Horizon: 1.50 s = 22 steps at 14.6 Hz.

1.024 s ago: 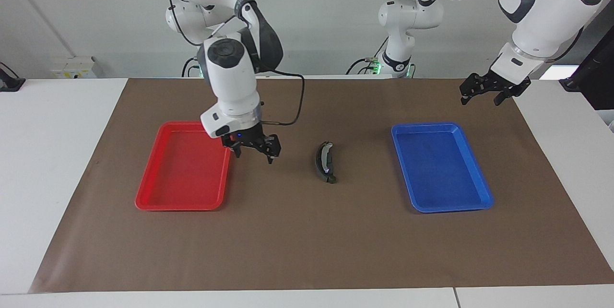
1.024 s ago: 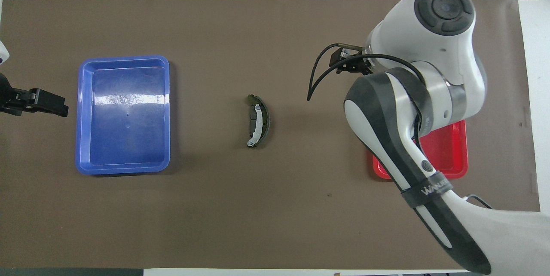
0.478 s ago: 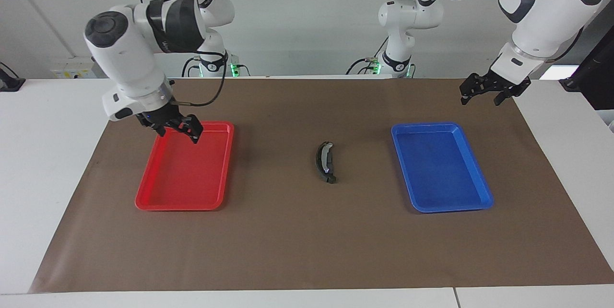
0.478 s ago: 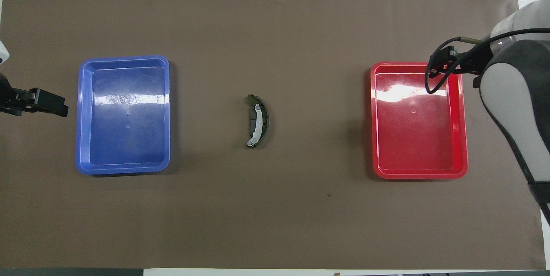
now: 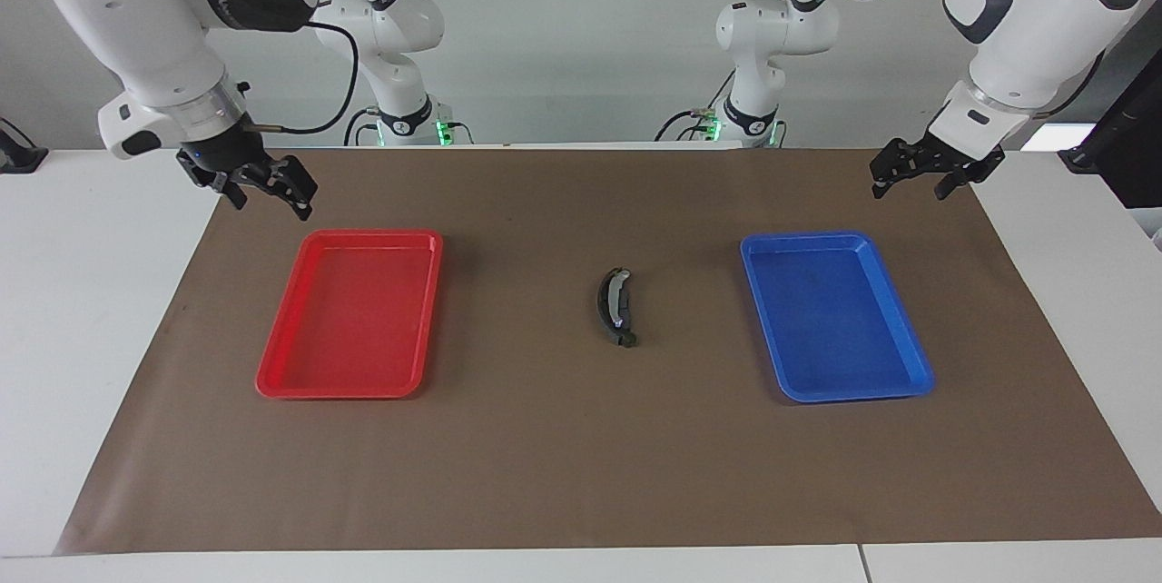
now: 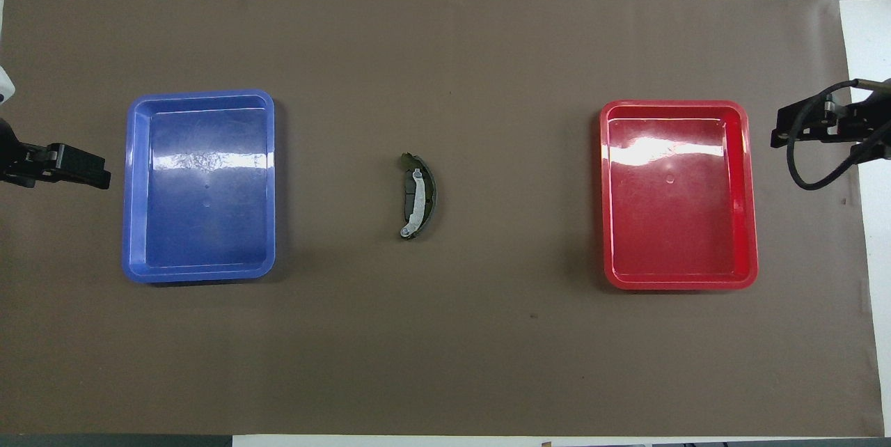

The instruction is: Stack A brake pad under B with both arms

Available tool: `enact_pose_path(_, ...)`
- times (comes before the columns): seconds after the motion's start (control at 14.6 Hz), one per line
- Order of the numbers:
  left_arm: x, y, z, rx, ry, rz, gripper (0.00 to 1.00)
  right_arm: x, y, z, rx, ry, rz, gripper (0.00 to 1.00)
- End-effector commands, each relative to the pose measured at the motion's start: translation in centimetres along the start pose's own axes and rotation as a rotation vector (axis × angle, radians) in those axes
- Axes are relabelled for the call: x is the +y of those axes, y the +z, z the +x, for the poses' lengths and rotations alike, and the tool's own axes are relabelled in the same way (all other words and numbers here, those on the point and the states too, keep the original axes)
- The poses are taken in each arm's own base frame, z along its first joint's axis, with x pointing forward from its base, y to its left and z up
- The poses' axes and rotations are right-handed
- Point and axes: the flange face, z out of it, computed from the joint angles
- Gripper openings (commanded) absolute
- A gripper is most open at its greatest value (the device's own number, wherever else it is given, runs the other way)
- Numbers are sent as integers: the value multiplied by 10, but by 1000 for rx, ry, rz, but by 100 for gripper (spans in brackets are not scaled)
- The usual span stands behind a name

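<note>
The curved black brake shoe B (image 5: 615,308) with its light grey strip lies in the middle of the mat, between the two trays. In the overhead view the shoe (image 6: 426,196) lies on the small dark grey brake pad (image 6: 408,192), of which only a part shows at the inner side of the curve. My right gripper (image 5: 269,192) is open and empty, raised over the mat's edge by the red tray's corner; it also shows in the overhead view (image 6: 781,132). My left gripper (image 5: 908,182) is open and empty, raised over the mat beside the blue tray, and waits (image 6: 97,173).
An empty red tray (image 5: 281,374) lies toward the right arm's end of the table and an empty blue tray (image 5: 908,383) toward the left arm's end. A brown mat (image 5: 545,474) covers the white table.
My right arm has swung from beside the stack, across the red tray, to the mat's edge and risen, empty. The stack and my left arm have not moved.
</note>
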Motion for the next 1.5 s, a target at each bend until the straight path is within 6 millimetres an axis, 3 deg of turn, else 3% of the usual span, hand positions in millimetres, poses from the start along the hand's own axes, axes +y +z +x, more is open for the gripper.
enact_pose_path(0.0, -2, -4, -2, 0, 3, 1, 99, 4, -9, -27, -39, -21, -24, 100)
enact_pose_path(0.48, -2, -4, -2, 0, 3, 1, 99, 1, -14, -22, -23, -47, -25, 100)
enact_pose_path(0.89, -2, -4, -2, 0, 3, 1, 99, -22, -18, -22, -3, -118, -75, 100)
enact_pose_path(1.43, -2, -4, -2, 0, 3, 1, 99, -17, -16, -23, -19, -99, -54, 100)
